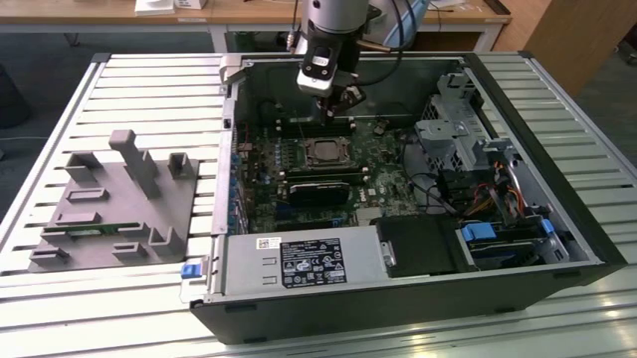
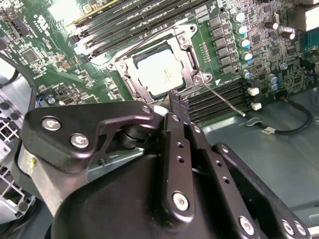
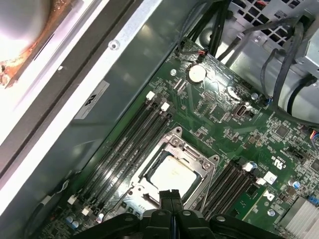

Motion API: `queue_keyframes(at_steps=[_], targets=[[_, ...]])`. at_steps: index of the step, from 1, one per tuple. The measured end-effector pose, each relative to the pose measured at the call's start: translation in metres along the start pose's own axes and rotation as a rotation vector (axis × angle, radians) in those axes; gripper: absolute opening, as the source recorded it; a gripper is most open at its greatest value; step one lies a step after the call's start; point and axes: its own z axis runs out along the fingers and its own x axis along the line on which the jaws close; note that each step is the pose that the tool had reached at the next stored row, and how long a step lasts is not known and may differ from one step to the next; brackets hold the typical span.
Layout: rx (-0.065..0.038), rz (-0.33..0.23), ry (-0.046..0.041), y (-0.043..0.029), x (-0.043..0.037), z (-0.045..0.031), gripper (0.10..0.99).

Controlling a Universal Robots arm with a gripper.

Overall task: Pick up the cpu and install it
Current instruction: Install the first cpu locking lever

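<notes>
One cpu [image 2: 160, 73] sits inside the socket frame [image 2: 192, 59] at the middle of the motherboard [image 1: 374, 183], its pale metal top showing in both wrist views [image 3: 172, 175]. The hand [image 2: 174, 99] hangs just above the frame's near edge with its fingertips pressed together and nothing between them; in the exterior view it hovers over the open computer case [image 1: 538, 134], just behind the socket. Beside the frame a thin wire lever [image 2: 225, 99] juts out across the memory slots [image 2: 219, 97], apparently unlatched. By my reading the chip is already placed and the work in hand is seating and locking it. The next move calls for a careful, steady push on that lever, clear of the slots flanking the frame.
</notes>
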Motion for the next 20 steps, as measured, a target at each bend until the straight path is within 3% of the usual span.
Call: queue_keyframes(at_steps=[20], targets=[[0.002,-0.094,0.0014,0.0,0.0,0.0,0.106]])
